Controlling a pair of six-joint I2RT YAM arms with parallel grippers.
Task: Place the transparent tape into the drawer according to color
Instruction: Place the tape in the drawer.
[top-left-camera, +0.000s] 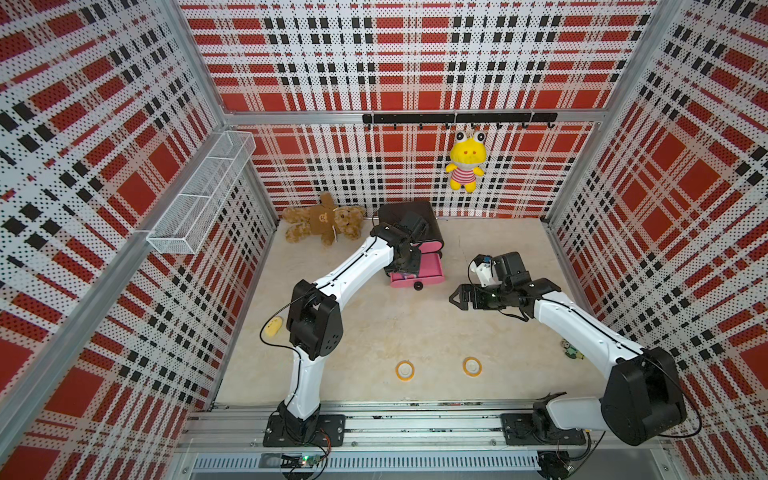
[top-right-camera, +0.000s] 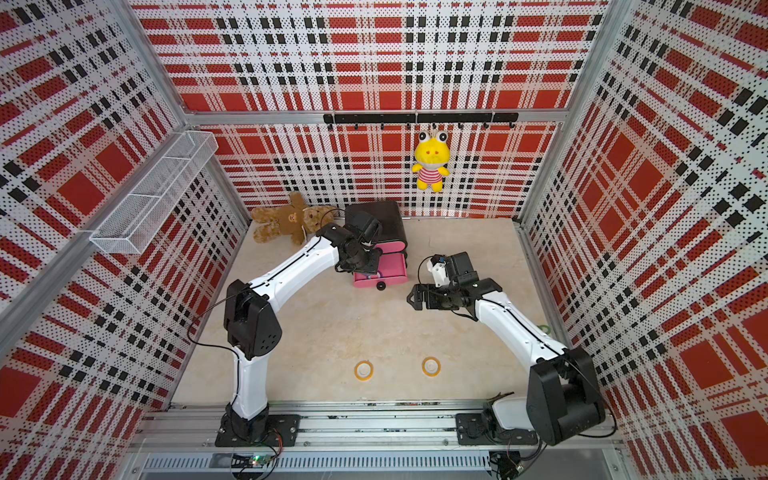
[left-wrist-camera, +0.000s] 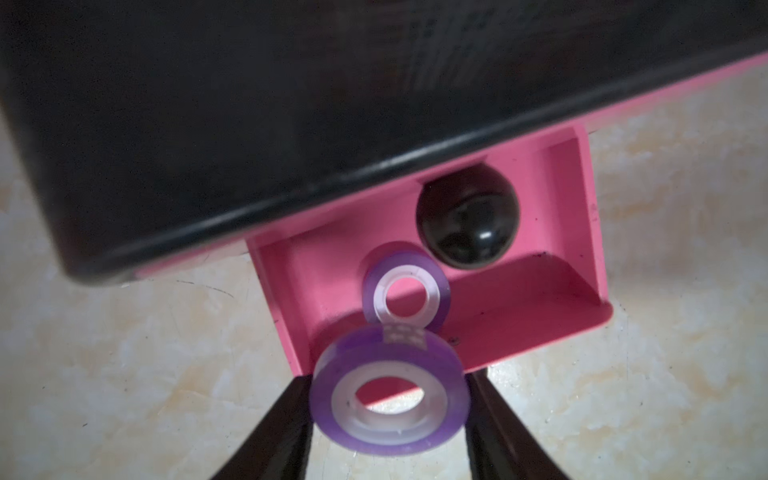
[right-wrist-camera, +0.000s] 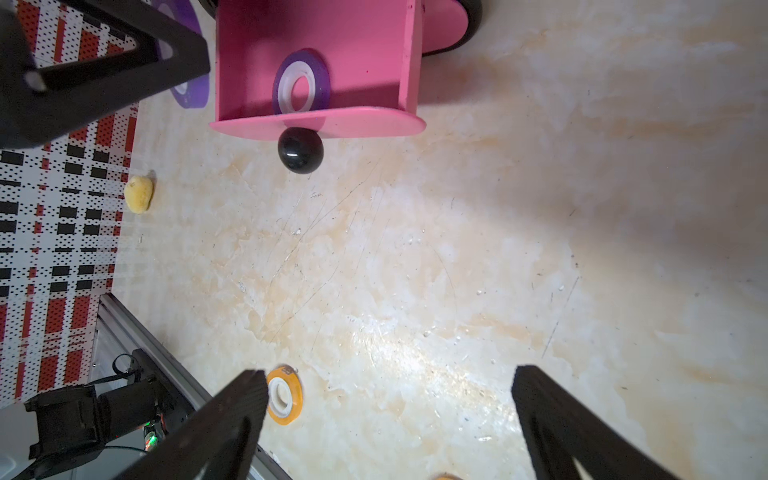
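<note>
Now my left gripper is squeezed onto the small purple see-through plastic tape ring by its outer rim. It looks light, stiff and slippery. The open pink drawer sits just below.

Brown teddy bear lies on the beige marbled surface at the back wall. Yellow frog plush hangs from the black hook rail. White wire basket is mounted on the side wall. Small yellow lump lies near that wall's foot. Tiny green figure sits at the opposite edge, details unclear.
</note>
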